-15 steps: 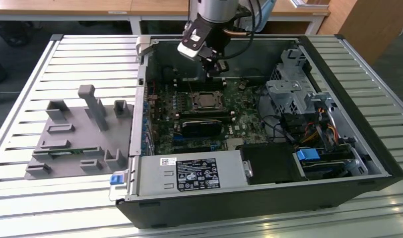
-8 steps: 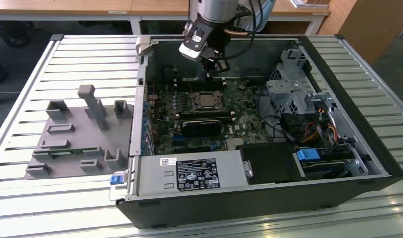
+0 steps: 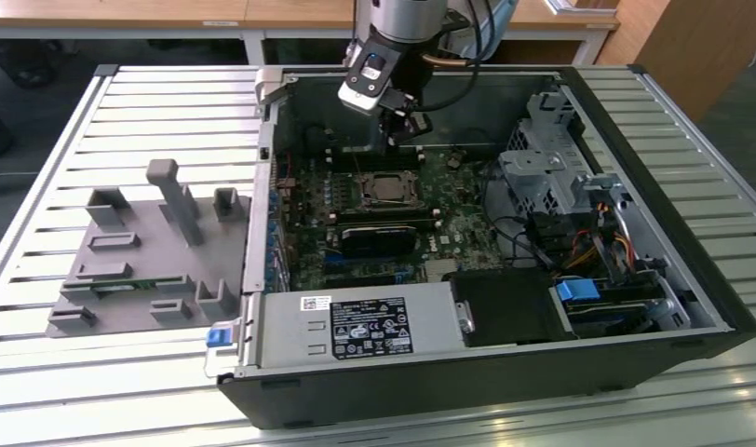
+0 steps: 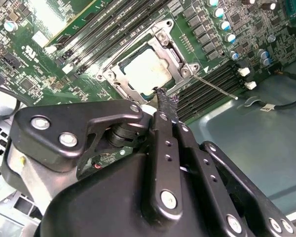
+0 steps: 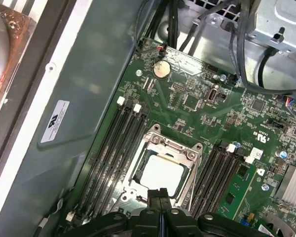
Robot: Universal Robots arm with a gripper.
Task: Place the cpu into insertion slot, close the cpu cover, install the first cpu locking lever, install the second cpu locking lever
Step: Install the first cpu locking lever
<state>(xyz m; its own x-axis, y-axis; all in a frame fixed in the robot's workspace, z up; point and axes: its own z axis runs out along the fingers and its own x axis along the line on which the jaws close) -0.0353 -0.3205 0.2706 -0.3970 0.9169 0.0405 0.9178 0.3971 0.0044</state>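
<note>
Cpu [image 5: 160, 174] lying flat beneath lowered cpu cover [image 5: 171, 147]; end effector [image 5: 159, 196] clenched empty, tips just beside cover's edge; thin locking lever [image 4: 217, 88] jutting free.

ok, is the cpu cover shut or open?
Shut. In the first wrist view the cpu cover lies flat, framing the cpu, whose silver top shows through its window.

Little print is clear enough to read. A black label [image 3: 368, 328] and a small barcode sticker [image 3: 316, 302] sit on the power supply [image 3: 285, 343]. In the first wrist view, a white sticker [image 5: 55, 121] sits on the case wall [image 5: 91, 84].
</note>
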